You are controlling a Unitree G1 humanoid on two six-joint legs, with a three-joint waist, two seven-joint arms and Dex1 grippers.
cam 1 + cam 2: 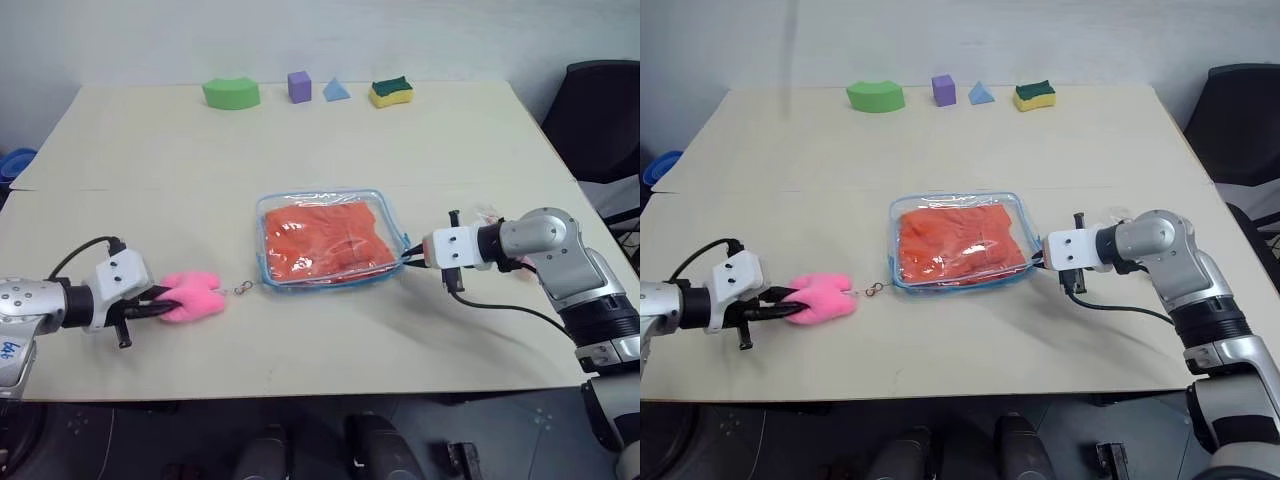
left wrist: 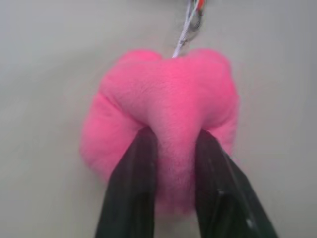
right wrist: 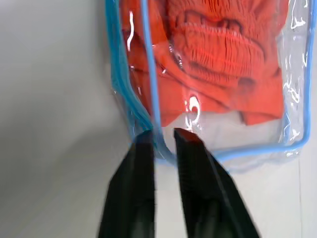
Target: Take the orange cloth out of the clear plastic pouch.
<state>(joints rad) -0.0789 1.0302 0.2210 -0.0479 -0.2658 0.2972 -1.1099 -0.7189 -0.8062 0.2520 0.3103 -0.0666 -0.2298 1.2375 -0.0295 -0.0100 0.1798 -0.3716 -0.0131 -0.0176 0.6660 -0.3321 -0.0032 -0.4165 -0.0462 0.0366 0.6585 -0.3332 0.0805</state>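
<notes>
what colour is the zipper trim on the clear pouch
Light blue, running round the edge of the clear plastic pouch; it shows best in the right wrist view.

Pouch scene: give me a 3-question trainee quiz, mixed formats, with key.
1. True or false: the orange cloth is inside the clear plastic pouch.
2. The left gripper is shut on: A) green block B) pink plush heart C) sponge.
3. Which part of the pouch does the right gripper pinch?

Key: 1 true; 2 B; 3 its blue-trimmed edge.
</notes>
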